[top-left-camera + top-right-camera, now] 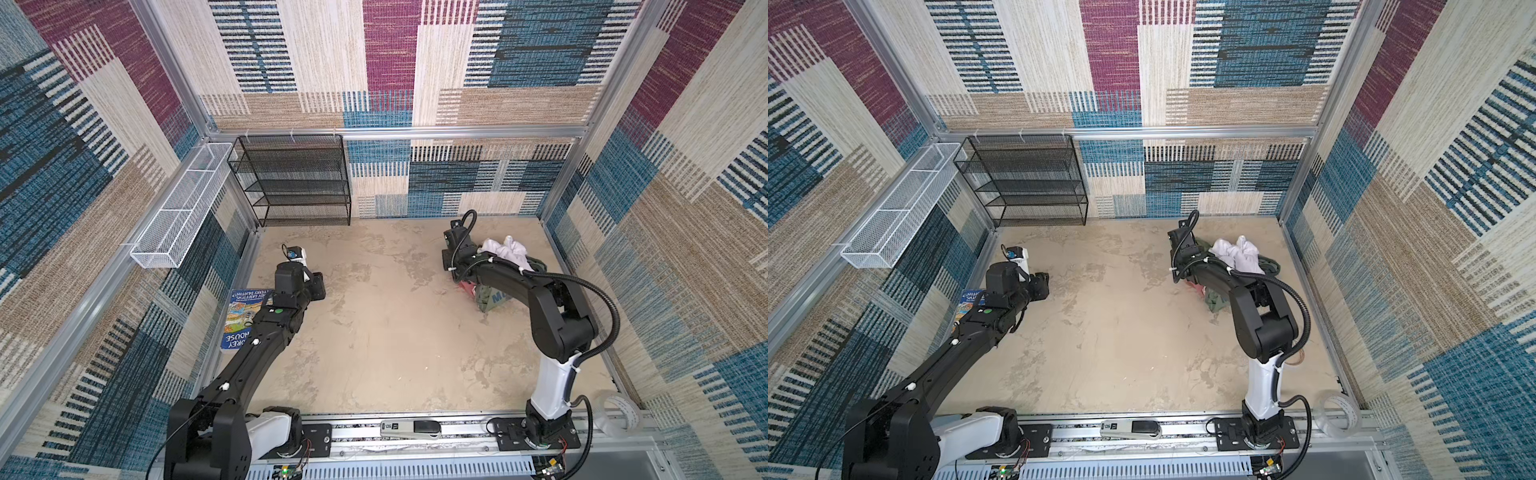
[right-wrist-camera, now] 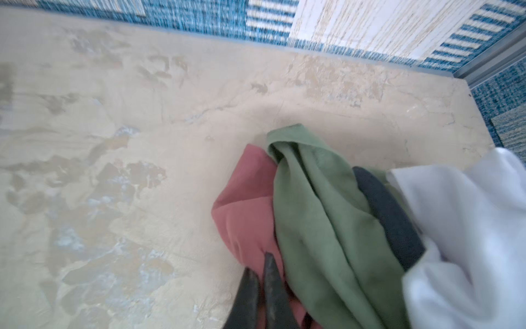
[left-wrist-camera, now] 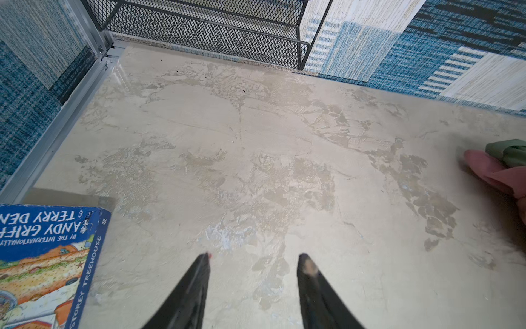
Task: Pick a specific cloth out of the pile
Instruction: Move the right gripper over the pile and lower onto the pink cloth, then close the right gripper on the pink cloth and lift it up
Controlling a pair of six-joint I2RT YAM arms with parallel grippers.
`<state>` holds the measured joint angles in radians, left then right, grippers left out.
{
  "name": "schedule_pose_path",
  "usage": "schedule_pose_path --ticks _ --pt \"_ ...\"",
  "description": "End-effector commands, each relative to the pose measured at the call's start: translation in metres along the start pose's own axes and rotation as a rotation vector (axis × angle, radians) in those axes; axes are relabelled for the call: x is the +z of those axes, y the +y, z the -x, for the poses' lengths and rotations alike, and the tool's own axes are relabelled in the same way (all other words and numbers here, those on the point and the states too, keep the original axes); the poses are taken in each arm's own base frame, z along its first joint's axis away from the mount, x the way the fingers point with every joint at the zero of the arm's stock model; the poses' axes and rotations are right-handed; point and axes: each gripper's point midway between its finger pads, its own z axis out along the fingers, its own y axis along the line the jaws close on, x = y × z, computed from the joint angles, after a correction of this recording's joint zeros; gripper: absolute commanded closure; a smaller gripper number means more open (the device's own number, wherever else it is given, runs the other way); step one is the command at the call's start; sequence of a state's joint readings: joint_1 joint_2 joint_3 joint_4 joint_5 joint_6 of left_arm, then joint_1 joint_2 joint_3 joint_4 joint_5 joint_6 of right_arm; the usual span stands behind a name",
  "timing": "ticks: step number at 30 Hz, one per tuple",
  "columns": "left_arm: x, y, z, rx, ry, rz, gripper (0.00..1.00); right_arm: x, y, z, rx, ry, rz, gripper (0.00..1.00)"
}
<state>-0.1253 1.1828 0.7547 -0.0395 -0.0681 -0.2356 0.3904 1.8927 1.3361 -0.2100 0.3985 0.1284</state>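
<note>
The right fingers (image 2: 271,284) are drawn together, tip against tip, and appear to pinch a fold of the cloth (image 2: 244,205) at its near edge. The left fingers (image 3: 196,290) stand moderately apart, hold nothing, and hover over the bare counter (image 3: 256,142) beside a book (image 3: 42,256).

From the right fingers the cloth runs straight ahead. Its visible fold is longest along the line the fingers point, and it is bunched in raised folds at the side of the pile (image 1: 505,249) that faces the open middle. A green garment (image 2: 318,213) overlaps its far edge, and a white garment (image 2: 469,228) is heaped beyond that. In both top views only a small red patch of cloth (image 1: 467,286) (image 1: 1196,286) shows under the right forearm, at the pile's edge. The right arm is on it, while the left is well apart across the counter and sees the cloth (image 3: 495,173) only at the margin of its wrist view.

I judge that the pull should go back toward the open counter, away from the green overlap, or the green garment may drag along.

The cloth is salmon-red, matte and soft, and lies in broad loose folds. A dark grey-blue band (image 2: 390,213) shows between green and white, but I cannot tell whether it belongs to the cloth.
</note>
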Motion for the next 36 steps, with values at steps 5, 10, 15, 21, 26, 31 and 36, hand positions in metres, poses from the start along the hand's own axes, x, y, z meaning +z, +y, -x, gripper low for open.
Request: schedule_pose_path --ticks 5,10,15,21,26,31,36 --pt "-0.007 -0.005 0.007 -0.036 -0.015 -0.025 0.47 -0.038 -0.001 0.039 0.102 -0.121 0.146 1.0" --pt "-0.011 -0.007 0.012 -0.049 -0.024 -0.035 0.48 -0.062 -0.007 0.055 0.134 -0.168 0.198 1.0" --pt "-0.014 -0.007 0.015 -0.055 -0.035 -0.036 0.48 -0.083 -0.017 0.071 0.159 -0.215 0.241 1.0" --pt "-0.017 -0.007 0.015 -0.063 -0.035 -0.036 0.48 -0.103 -0.025 0.085 0.173 -0.26 0.271 1.0" --pt "-0.019 -0.006 0.016 -0.07 -0.039 -0.036 0.48 -0.119 -0.034 0.099 0.196 -0.303 0.282 1.0" --pt "-0.021 -0.007 0.018 -0.076 -0.046 -0.04 0.48 -0.133 -0.039 0.11 0.21 -0.339 0.292 1.0" --pt "-0.022 -0.008 0.019 -0.078 -0.047 -0.043 0.48 -0.141 -0.048 0.12 0.228 -0.371 0.286 1.0"
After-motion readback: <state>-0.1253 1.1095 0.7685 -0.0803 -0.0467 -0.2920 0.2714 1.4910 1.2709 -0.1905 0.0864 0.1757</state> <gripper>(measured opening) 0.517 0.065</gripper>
